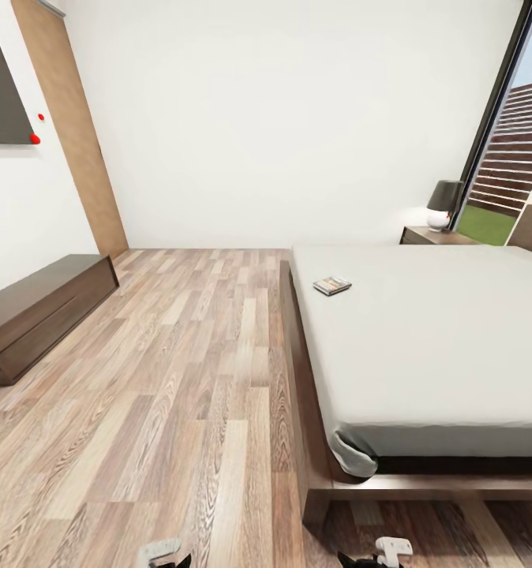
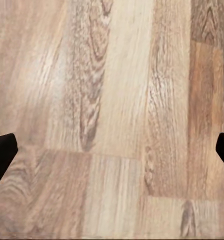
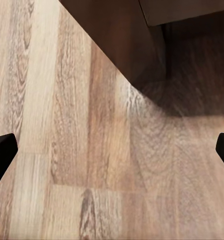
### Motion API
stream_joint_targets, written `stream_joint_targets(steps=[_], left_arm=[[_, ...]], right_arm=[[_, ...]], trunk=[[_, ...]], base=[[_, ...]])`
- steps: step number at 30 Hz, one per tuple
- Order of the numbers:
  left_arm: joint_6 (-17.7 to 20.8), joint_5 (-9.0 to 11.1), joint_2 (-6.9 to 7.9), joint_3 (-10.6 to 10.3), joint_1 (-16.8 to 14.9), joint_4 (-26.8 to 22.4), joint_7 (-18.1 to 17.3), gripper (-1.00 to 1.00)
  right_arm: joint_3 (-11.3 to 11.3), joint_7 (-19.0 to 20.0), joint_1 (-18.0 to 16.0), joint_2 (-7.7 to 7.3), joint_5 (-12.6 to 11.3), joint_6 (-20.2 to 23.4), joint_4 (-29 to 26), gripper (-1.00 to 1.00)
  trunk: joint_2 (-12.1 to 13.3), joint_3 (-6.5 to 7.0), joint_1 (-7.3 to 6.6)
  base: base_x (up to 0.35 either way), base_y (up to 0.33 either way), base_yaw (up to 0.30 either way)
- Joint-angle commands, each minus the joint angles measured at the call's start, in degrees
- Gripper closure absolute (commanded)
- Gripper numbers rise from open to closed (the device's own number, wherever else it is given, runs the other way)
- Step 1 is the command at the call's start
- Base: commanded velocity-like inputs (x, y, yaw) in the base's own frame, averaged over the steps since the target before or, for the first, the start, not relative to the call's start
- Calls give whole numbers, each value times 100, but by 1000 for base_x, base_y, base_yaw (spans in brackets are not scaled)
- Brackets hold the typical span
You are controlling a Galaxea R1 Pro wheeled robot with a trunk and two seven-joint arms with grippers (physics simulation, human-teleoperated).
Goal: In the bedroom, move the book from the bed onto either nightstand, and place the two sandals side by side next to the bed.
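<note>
The small thin paperback book with a dark cover (image 1: 332,285) lies on the pale grey mattress of the dark-framed bed (image 1: 432,347), near its left edge. Roll closer alongside (the dark brown nightstand (image 1: 433,235) waits beyond). Both the left gripper (image 2: 112,150) and right gripper (image 3: 112,150) hang released over plank floor (image 1: 179,379).

— What can't you make out from there?

— The book's (image 1: 332,285) cover lettering is too small for me to read. The bed (image 1: 424,347) runs off the right edge, but the nightstand (image 1: 436,235) doesn't.

— And the grippers?

— I see just fingertips (image 2: 3,152) at the wrist pictures' edges.
</note>
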Motion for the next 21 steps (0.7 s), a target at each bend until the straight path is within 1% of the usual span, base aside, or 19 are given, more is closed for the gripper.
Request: stream_joint_targets(steps=[1,5,7,9,11,13,15,17,21], left_arm=[[-12,1,120,24,33,89,89,-100],[-7,-1,235,22,116,117,133,-100],[-5,-12,266,22,138,122,142,-100],[-4,-78,281,18,154,124,148,-100],[-2,-258,291,15,174,126,152,-100],[1,-374,293,14,188,126,153,-100],[4,-599,297,20,205,127,161,-100],[5,-659,297,19,209,127,190,-100],[6,-705,297,15,212,127,289,-100]], right_arm=[[-21,44,-4,-8,-48,-11,30,-100],[-22,39,42,-11,-46,-8,29,-100],[-21,41,73,-17,-46,-7,29,-100],[-21,42,88,-100,-46,-6,29,-100],[-21,43,98,-263,-46,-6,29,-100],[-21,43,100,-329,-46,-6,29,-100],[-21,43,103,-412,-46,-5,29,-100],[-21,43,104,-431,-46,-5,29,-100],[-21,43,104,-445,-46,-5,29,-100]], trunk=[[-2,-5,-1],[-2,-5,-1],[-2,-5,-1],[-2,-5,-1],[-2,-5,-1],[-2,-5,-1],[38,13,-23],[118,49,-67],[278,121,-155]], base=[[0,0,0],[0,0,0],[0,0,0],[0,0,0],[0,0,0],[0,0,0],[0,0,0],[0,0,0],[0,0,0]])
